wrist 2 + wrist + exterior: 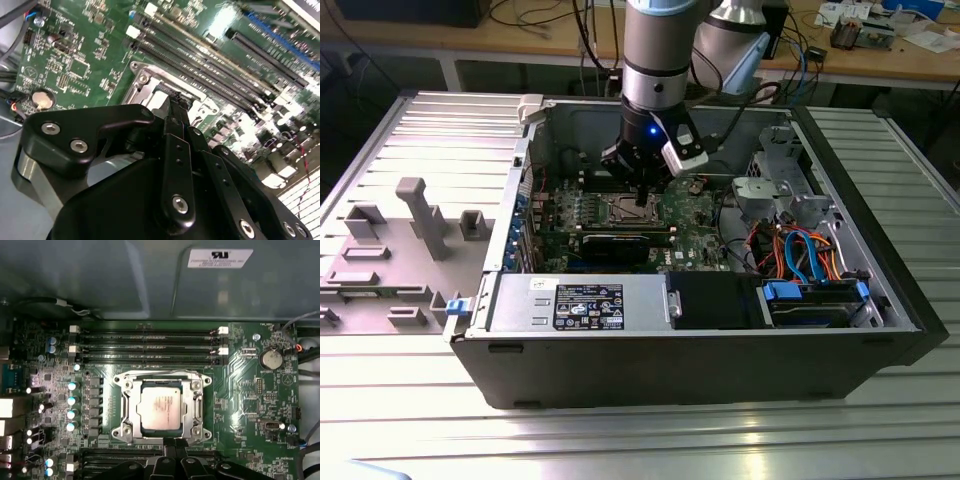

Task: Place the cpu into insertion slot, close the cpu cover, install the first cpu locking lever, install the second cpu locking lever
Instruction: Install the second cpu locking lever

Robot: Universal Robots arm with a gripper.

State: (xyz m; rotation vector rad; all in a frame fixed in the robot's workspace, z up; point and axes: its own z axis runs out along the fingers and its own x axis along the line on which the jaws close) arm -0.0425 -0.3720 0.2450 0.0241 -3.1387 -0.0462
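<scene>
In the first wrist view the cpu (160,407) lies flat in the insertion slot (123,381), its silvery top showing through the cut-out of the cpu cover (192,407), which lies down over it. My gripper (173,444) is shut, its black fingertips pressed together at the socket's edge nearest the wrist. The second wrist view has the gripper (176,102) touching down at the rim of the insertion slot (145,80). In the exterior view the gripper (642,197) reaches down into the open computer case, right over the insertion slot (623,209). I can make out the locking levers.
Long memory slots (150,347) run beside the socket, with a coin battery (271,359) further off. A black graphics card (615,245), the power supply (580,300), a drive bay (815,300) with coloured cables and the case walls (510,200) hem in the board.
</scene>
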